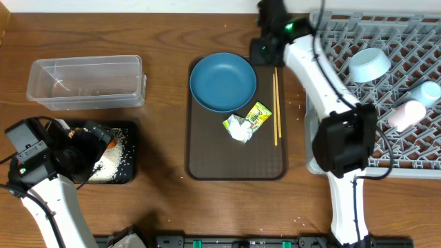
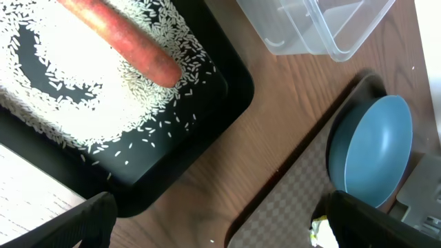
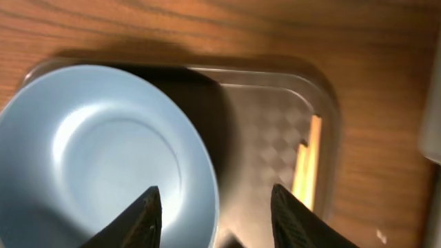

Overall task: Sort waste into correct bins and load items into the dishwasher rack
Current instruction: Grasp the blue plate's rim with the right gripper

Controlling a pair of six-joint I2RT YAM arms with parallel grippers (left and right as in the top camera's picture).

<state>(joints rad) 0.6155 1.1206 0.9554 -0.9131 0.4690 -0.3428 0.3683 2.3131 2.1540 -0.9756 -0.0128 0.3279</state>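
1. The left gripper hangs over the black tray at the table's left front. Its jaws are spread wide and nothing is between them.
2. In the black tray the carrot lies on a loose ring of rice. Some grains are scattered toward the tray's rim.
3. The clear tub stands just behind the black tray, apart from it.
4. The right gripper is over the back right edge of the plate. Its jaws stand apart, not clamped on anything. In the right wrist view the plate's rim runs under the gap between the fingers; whether a finger touches it I cannot tell.
5. The plate sits on the back part of the serving tray, in the middle of the table.
6. In front of the plate, on the same serving tray, the paper lies crumpled. The wrapper touches its right side.
7. The chopsticks lie together along the serving tray's right edge, running front to back.
8. The rack stands at the right of the table. In it lie the bowl, the blue cup and, just in front of that, the white cup.
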